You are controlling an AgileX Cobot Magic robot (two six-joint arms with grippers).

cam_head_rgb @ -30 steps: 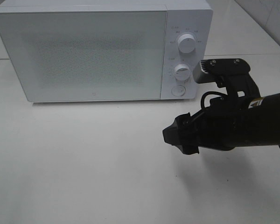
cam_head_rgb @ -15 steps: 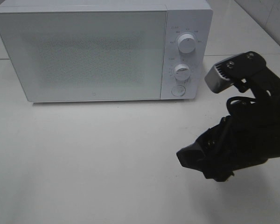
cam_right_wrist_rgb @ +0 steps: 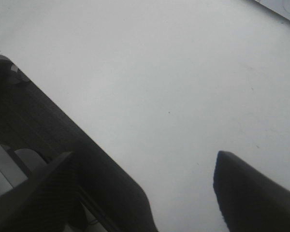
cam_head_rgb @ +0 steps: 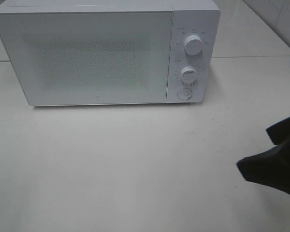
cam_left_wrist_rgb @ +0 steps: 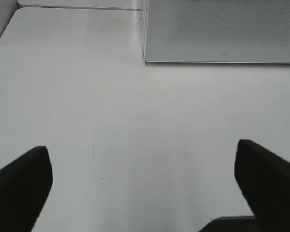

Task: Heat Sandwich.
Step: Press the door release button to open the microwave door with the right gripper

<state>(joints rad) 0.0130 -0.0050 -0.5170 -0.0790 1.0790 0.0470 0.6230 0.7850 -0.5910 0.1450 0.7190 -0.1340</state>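
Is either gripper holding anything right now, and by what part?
Nothing is held. The left gripper and the right gripper are both open, with only table showing between their fingers.

Microwave stands at the back of the counter, left of centre. Its control panel sits at its right end. On the panel: upper knob, lower knob beneath it, button lowest. My right pincer hangs over the counter at the far right, in front of the microwave and well apart from it. My left pincer is above the counter, with the microwave's front corner ahead of it.
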